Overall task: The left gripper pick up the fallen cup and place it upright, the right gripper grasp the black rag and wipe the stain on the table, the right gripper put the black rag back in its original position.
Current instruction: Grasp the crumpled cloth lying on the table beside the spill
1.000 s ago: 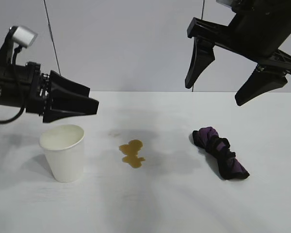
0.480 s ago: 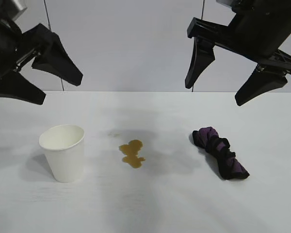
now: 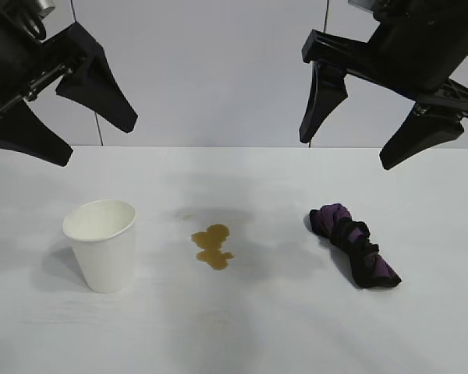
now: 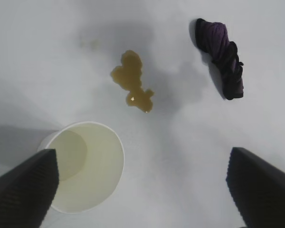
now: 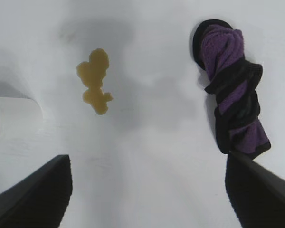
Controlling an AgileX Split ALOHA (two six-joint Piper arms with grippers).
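Cup (image 3: 101, 244) upright near the table's (image 3: 242, 327) left edge; both grippers — left (image 3: 62, 128), right (image 3: 359, 140) — wide, empty. Risk: the black rag (image 3: 355, 245), pinched off-centre, may unroll short of the stain (image 3: 212, 246).

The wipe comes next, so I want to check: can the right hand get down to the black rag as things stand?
Probably yes. The right hand hangs open above the black rag, which lies alone on the table, apart from the stain.

cup (image 3: 101, 244): matt paper | black rag (image 3: 354, 245): soft cloth | table (image 3: 281, 327): smooth matt
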